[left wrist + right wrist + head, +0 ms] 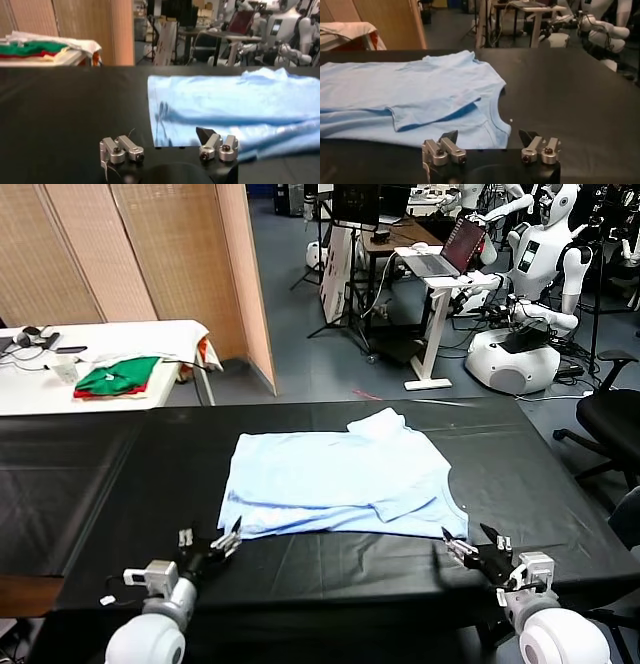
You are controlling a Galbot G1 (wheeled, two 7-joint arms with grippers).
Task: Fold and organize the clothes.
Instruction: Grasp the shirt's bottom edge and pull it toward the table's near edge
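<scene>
Head view: the light-blue shirt lies flat, partly folded, on the black tabletop. The left tool sits just beside the shirt's near left corner, the right tool just beside its near right corner.

Left wrist view: left tool spread, holding nothing, shirt beyond it.

Right wrist view: right tool spread, empty, at the shirt's near edge.

The shirt is thin pale-blue cloth, softly creased and matt. The table wears a black covering with a faint sheen. Each claw's fingers look like brushed metal on black plastic.
</scene>
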